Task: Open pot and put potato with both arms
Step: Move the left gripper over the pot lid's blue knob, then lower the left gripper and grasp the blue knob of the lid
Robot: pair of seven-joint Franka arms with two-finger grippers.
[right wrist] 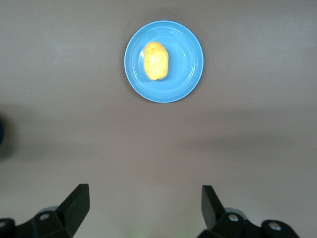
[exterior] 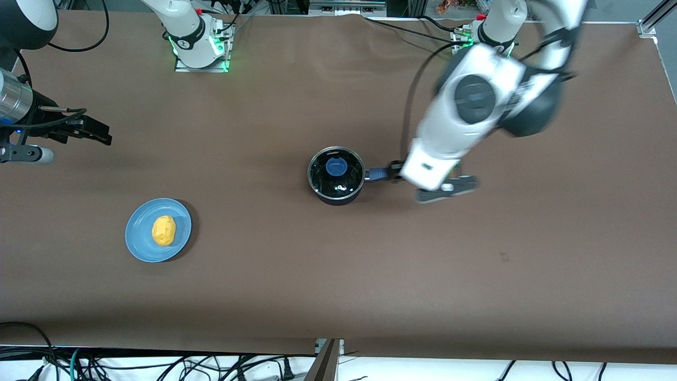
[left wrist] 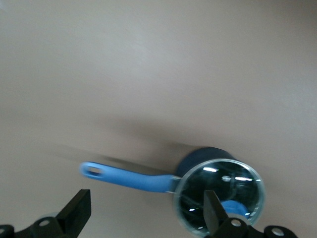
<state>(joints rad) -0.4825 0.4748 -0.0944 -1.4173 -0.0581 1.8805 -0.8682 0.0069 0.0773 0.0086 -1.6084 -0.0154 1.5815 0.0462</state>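
Two open grippers: my left gripper (left wrist: 143, 210) hovers over the pot (exterior: 336, 175) handle, which points toward the left arm's end, lid on, while my right gripper (right wrist: 143, 208) waits above bare table, potato (exterior: 163, 230) plated nearby.
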